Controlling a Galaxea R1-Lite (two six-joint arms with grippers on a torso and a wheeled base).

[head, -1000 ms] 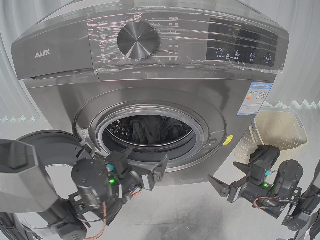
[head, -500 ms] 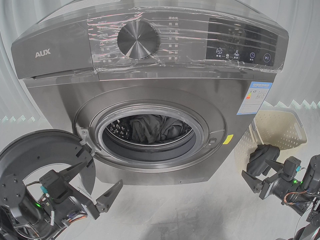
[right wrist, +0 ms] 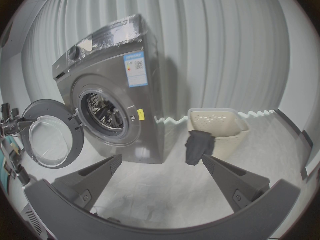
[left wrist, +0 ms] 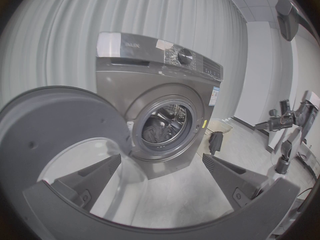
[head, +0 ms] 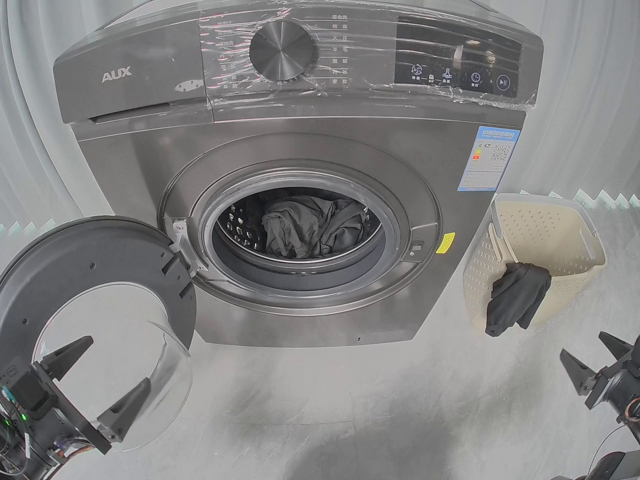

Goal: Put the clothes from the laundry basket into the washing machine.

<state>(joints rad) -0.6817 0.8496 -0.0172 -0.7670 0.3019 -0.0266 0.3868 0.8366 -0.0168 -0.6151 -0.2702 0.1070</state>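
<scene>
At lower right, my right gripper (head: 591, 360) hangs empty, jaws apart, like my left gripper (head: 112, 371); garment (head: 517, 295) over laundry basket (head: 575, 235) rim judged next: approach, grasp it.

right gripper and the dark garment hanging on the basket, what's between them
Only bare floor. In the head view the open right gripper sits apart from the garment draped over the basket rim, with nothing between.

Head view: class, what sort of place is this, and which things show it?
Probably a staged laundry corner in a test room, not a home: a front-loading washing machine with its door open, a cream laundry basket beside it, and plain curtains behind.
</scene>
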